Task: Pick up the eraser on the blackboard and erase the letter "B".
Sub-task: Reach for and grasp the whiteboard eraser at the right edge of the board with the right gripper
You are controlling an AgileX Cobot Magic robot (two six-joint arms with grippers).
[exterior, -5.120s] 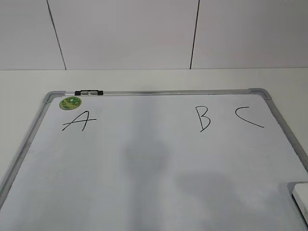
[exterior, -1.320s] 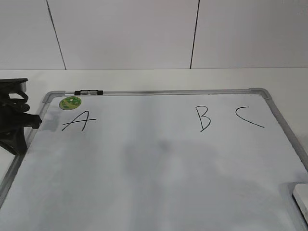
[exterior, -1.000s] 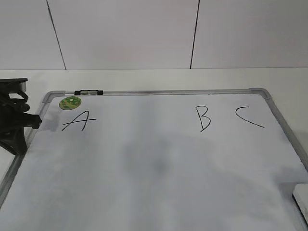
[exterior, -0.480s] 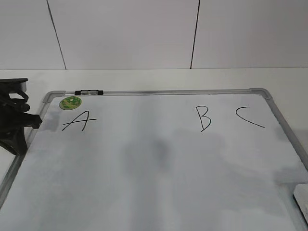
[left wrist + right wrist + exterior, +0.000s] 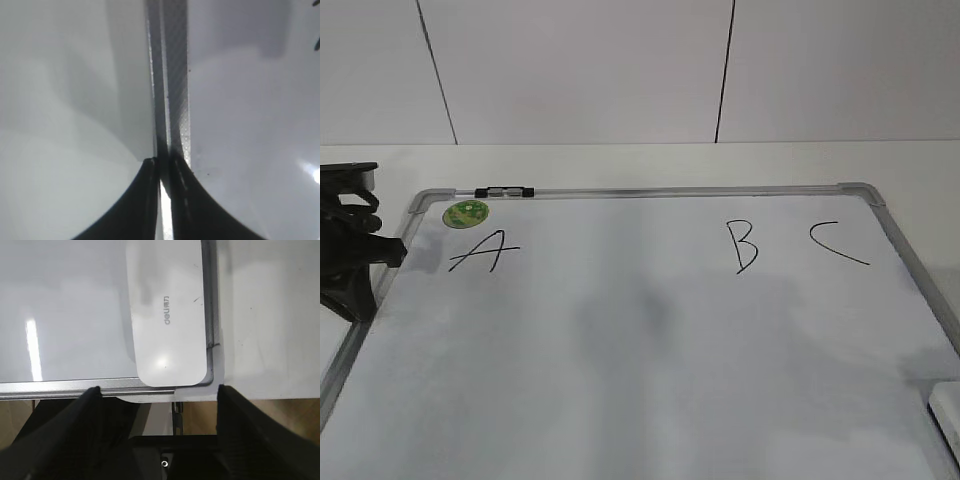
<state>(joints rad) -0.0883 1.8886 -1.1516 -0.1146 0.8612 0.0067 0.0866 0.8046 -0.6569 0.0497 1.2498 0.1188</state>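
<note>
The white eraser [image 5: 167, 315] lies flat in the near right corner of the blackboard [image 5: 65, 300], grey lettering up. My right gripper [image 5: 159, 390] is open, just short of the eraser's near end, its fingers [image 5: 92, 400] spread wider than the eraser. In the exterior view only the eraser's corner [image 5: 947, 420] shows, and the right gripper is out of view. The letter "B" [image 5: 743, 247] is whole on the blackboard [image 5: 620, 380]. My left gripper [image 5: 390, 252] sits at the board's left edge. In the left wrist view it [image 5: 165, 162] is shut on the silver frame [image 5: 172, 75].
A black "A" [image 5: 480, 252] is at the left and a "C" [image 5: 835, 245] right of the "B". A green sticker [image 5: 466, 213] and a small black-and-silver clip [image 5: 504, 190] sit at the far left corner. The table edge lies just below the board's near frame [image 5: 60, 386].
Five seconds ago the left gripper was out of view; it now holds the board's left edge and has stayed still. A shadow near the eraser has shifted. The eraser and letters have not moved.
</note>
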